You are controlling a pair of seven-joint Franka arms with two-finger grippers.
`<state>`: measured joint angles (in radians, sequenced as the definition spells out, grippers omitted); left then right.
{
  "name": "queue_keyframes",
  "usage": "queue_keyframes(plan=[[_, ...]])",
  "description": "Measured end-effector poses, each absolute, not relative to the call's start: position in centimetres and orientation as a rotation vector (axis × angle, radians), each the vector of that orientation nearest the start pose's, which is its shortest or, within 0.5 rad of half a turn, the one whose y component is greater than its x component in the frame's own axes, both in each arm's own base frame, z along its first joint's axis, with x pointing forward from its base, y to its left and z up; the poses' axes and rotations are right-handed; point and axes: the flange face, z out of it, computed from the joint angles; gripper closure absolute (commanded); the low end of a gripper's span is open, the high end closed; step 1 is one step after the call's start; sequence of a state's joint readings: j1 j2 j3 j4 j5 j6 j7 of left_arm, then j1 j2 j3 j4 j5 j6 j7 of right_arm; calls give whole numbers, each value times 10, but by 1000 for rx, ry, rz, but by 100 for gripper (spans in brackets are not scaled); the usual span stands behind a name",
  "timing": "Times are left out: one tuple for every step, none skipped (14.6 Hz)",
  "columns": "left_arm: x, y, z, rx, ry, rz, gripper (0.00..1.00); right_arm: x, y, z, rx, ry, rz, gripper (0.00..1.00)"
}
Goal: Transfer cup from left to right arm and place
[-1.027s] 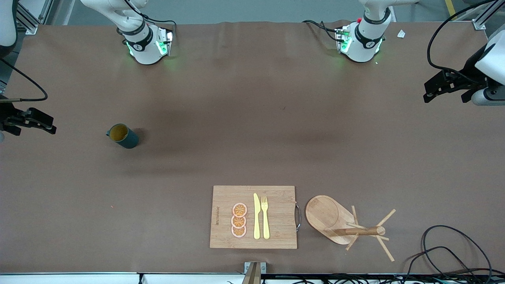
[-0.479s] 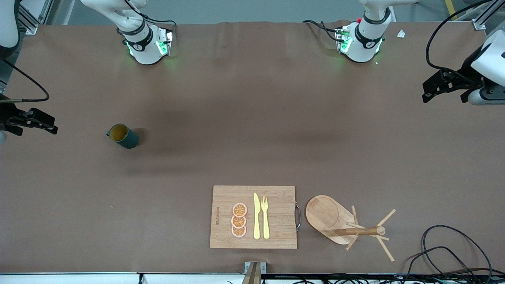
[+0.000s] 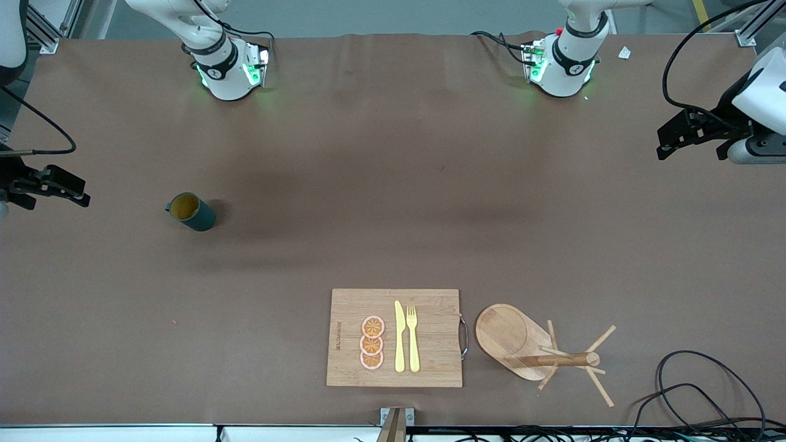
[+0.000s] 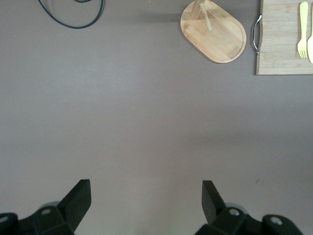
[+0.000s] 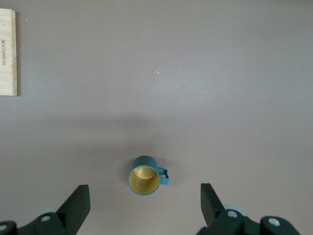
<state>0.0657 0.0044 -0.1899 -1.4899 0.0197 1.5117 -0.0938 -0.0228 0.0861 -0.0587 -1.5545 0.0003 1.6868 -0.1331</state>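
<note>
The cup [image 3: 191, 212], dark teal with a yellow inside, stands upright on the table toward the right arm's end, its handle pointing at that end. My right gripper [image 3: 75, 190] hangs over the table edge at that end, open and empty, well apart from the cup. In the right wrist view the cup [image 5: 145, 175] lies just ahead of the open right gripper [image 5: 145, 196]. My left gripper [image 3: 666, 144] hangs over the left arm's end of the table, open and empty; in the left wrist view [image 4: 146, 192] only bare table lies under it.
A wooden cutting board [image 3: 430, 362] with orange slices [image 3: 372, 342], a yellow knife [image 3: 400, 336] and a fork [image 3: 412, 337] lies near the front camera. A wooden mug rack [image 3: 534, 350] stands beside it. Black cables [image 3: 694, 383] coil at the left arm's corner.
Both grippers have drifted only very slightly. The cup has not moved.
</note>
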Motion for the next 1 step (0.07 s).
queue_keyframes(plan=[[546,-66,655,-3124,46,-30,0,588,-46,596,-3149,-88,-78,0]])
